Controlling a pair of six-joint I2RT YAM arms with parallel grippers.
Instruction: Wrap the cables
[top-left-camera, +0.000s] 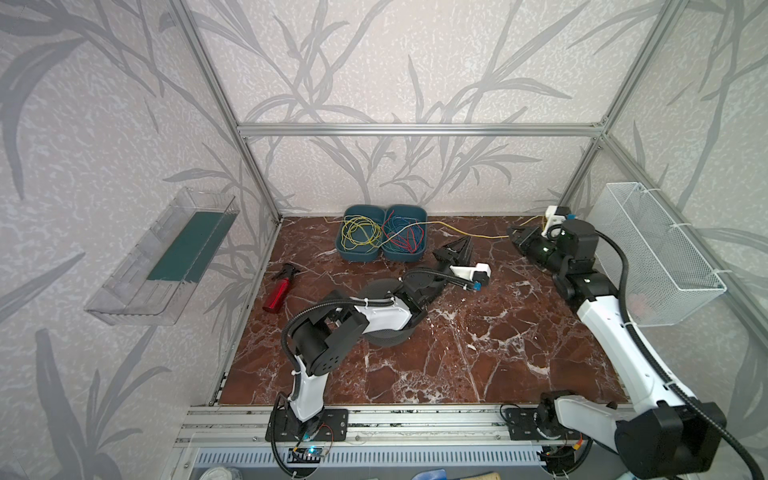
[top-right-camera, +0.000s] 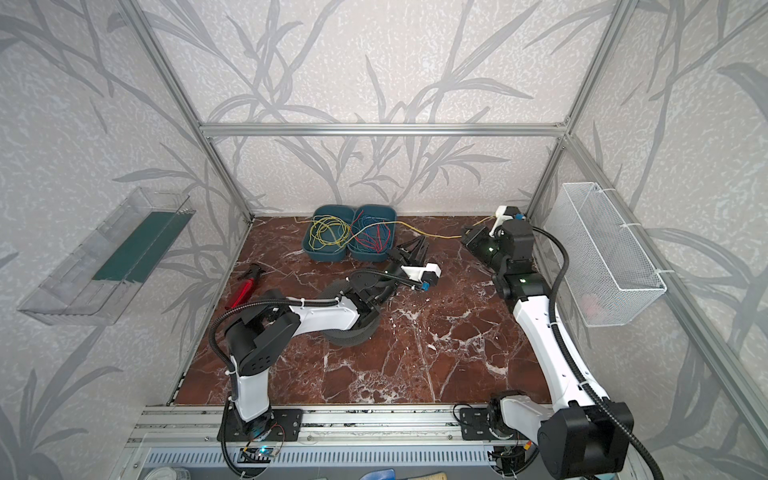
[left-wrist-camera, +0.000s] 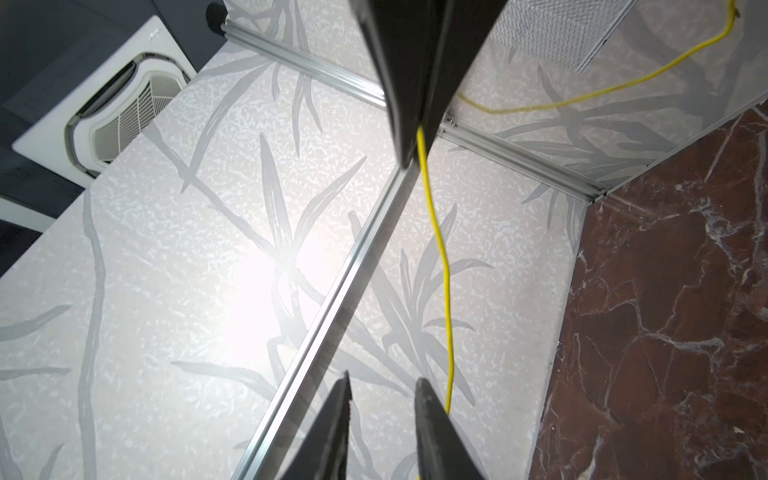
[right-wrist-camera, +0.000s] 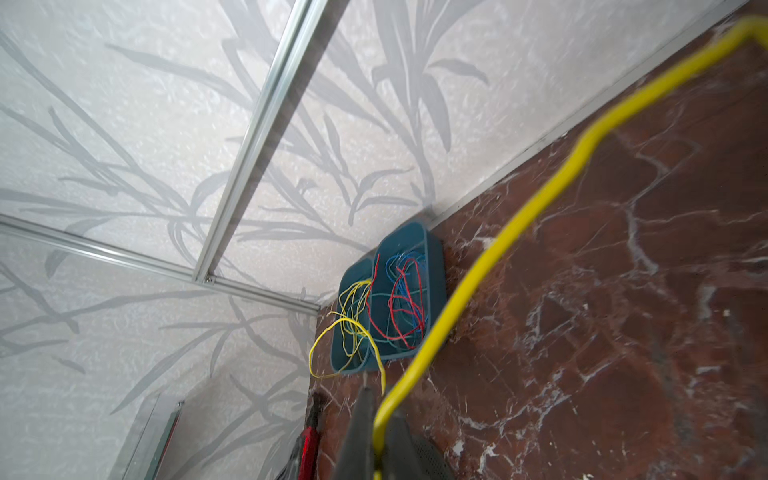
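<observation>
The yellow cables (top-left-camera: 359, 232) (top-right-camera: 328, 232) lie coiled in the left of two teal trays (top-left-camera: 338, 245) at the back. One strand (top-left-camera: 457, 227) (top-right-camera: 419, 227) runs out of the tray, across the right tray, to the back right corner. There my right gripper (top-left-camera: 512, 233) (top-right-camera: 464, 237) (right-wrist-camera: 380, 415) is shut on it, as the left wrist view (left-wrist-camera: 409, 158) also shows. My left gripper (top-left-camera: 465, 243) (top-right-camera: 419, 243) (left-wrist-camera: 382, 378) stands open just in front of the right tray. The strand (left-wrist-camera: 444, 270) passes clear of its fingers (left-wrist-camera: 432, 424), not through the gap.
Red and blue wires (top-left-camera: 405, 235) fill the right teal tray (top-left-camera: 424, 216). A red spray bottle (top-left-camera: 278, 293) lies at the left. A dark round mesh thing (top-left-camera: 386, 336) sits under the left arm. A white wire basket (top-left-camera: 660, 253) and a clear shelf (top-left-camera: 166, 257) hang on the side walls.
</observation>
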